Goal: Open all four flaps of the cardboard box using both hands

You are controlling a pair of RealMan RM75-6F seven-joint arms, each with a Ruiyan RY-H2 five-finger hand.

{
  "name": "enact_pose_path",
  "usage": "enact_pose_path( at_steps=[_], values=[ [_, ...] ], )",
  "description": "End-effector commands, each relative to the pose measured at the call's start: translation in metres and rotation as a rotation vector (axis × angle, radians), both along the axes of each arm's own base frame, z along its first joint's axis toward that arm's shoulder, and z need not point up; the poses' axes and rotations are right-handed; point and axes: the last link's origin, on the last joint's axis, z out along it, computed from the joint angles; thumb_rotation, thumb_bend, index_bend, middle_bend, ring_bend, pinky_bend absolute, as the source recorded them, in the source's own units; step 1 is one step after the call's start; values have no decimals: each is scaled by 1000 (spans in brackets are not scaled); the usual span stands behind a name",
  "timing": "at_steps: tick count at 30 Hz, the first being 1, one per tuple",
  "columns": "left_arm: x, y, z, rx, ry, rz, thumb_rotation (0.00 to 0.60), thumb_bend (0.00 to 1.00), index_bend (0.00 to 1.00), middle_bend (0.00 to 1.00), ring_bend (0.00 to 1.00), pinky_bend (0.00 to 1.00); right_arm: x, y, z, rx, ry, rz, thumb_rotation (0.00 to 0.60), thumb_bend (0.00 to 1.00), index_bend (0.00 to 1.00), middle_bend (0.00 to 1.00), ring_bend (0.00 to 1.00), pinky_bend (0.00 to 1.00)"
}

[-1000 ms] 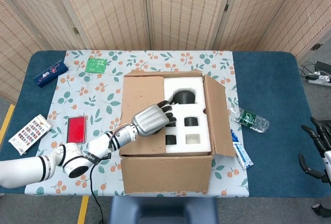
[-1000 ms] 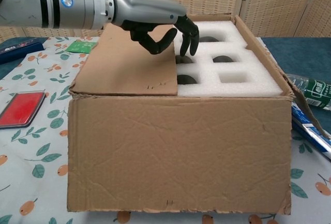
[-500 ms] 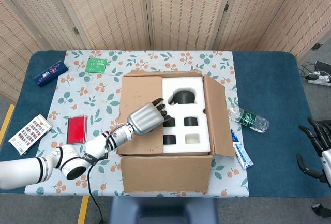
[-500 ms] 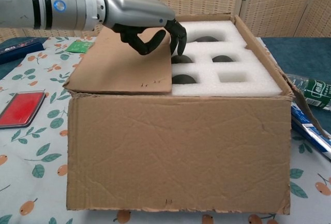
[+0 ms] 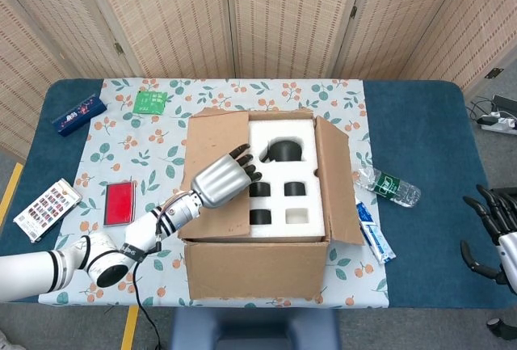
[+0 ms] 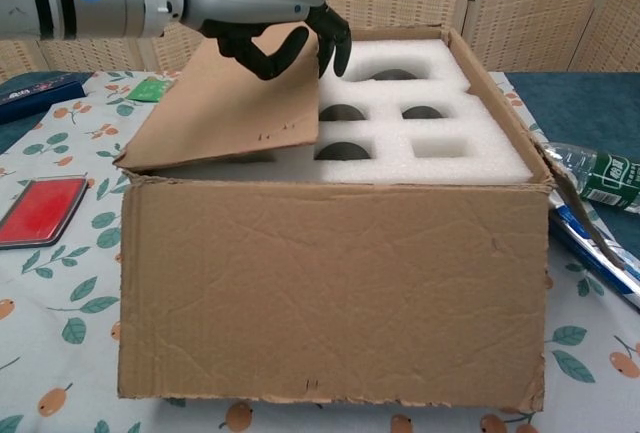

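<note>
My left hand (image 6: 265, 8) hooks curled fingers (image 6: 335, 38) under the cardboard box's (image 6: 335, 293) left flap (image 6: 235, 98), tilting it; right hand (image 5: 491, 233) open at the table's right edge

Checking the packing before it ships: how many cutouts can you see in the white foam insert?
5 visible in the foam insert: large one at the back, middle pair, front pair. The left flap, lifted by the left hand, may hide more.

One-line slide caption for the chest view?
Left hand lifts the left flap of the cardboard box, exposing white foam insert.
</note>
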Motion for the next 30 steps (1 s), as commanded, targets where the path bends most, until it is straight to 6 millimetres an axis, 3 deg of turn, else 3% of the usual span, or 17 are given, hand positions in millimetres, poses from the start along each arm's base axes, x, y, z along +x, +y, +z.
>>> enact_pose_path(
  at_steps=[1,10,30],
  values=[
    [0,-1,7,24,-19,-4,600,1000,336,421,238,131,0,0,-1,4,1,0,415,543,96,0,0,0],
    [4,-10,27,64,-86,-16,600,1000,360,437,246,136,1,-1,-4,16,4,3,417,543,95,0,0,0],
    [-11,4,80,217,-123,49,600,1000,381,454,258,145,3,-10,-13,47,16,-2,417,543,95,0,0,0]
  ],
)
